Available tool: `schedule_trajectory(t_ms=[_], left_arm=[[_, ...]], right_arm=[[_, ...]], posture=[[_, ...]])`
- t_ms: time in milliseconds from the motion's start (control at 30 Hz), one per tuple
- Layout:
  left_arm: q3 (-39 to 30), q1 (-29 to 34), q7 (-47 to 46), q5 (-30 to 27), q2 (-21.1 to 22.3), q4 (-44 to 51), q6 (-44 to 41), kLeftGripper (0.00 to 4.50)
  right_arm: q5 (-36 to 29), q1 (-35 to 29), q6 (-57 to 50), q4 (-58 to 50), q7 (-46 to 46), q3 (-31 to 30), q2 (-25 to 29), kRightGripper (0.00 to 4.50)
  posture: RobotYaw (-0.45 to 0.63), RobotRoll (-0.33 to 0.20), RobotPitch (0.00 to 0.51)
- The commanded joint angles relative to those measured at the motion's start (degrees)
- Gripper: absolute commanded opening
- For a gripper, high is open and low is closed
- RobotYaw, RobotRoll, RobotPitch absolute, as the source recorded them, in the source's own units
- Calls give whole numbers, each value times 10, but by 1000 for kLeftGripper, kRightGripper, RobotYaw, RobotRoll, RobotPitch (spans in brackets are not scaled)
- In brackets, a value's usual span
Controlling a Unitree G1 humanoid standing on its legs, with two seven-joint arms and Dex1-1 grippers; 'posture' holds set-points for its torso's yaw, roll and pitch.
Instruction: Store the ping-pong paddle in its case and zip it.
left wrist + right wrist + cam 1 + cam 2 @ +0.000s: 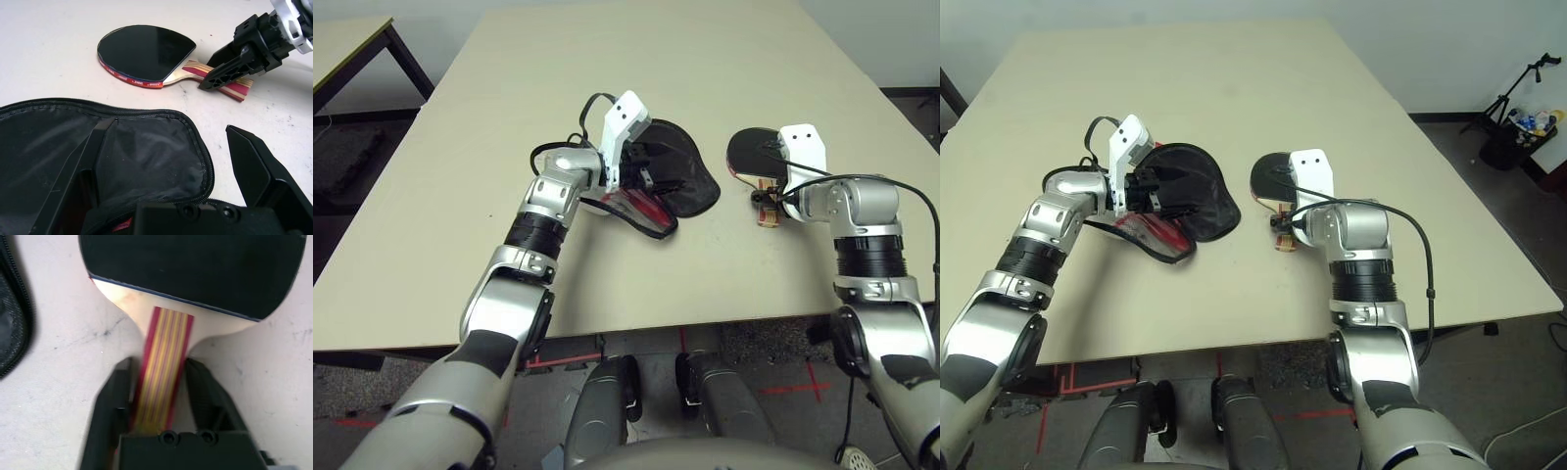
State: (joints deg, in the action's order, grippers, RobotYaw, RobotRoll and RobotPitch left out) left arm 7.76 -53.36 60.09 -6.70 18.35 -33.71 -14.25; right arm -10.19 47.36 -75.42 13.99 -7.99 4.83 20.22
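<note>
**Right gripper closing on paddle handle, left gripper spread at case**

Right gripper (159,396), two black fingers, closing on either side of the striped red and light wooden handle of the round black-rubber-faced ping-pong paddle (146,51); fingers just outside both handle edges near the butt end. Paddle flat on the beige table (636,69), rubber face up, round head pointing away from the robot, handle toward it. Red edge band visible along the head's rim.

Left gripper (166,161) spread wide, gripping nothing: one finger (73,171) above the black fabric of the paddle-shaped black soft zip case (680,176), the other finger clear of the fabric, over bare table beside the case's zipped rim. Case lying flat on the table just left of the paddle, not touching it, a strip of bare table between. Red lower part of the case at the near end, under the left wrist.
</note>
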Motion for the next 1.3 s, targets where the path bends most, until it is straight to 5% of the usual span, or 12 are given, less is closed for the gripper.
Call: schedule_trajectory(t_ms=[33,533,1300], left_arm=[[2,10,-2,0,2,8,-7,4500],[-74,-22,-104,-32,6,-16,-25,4500],[-132,17,-169,-37,117,43,-64,4500]], right_arm=[[6,1,-3,17,2,-1,-5,1207],[11,112,64,68,-36,-31,-5,1103],[48,214,201,289,-119,-125,-119,1103]], posture=[[-136,0,137],[-131,0,124],[35,0,130]])
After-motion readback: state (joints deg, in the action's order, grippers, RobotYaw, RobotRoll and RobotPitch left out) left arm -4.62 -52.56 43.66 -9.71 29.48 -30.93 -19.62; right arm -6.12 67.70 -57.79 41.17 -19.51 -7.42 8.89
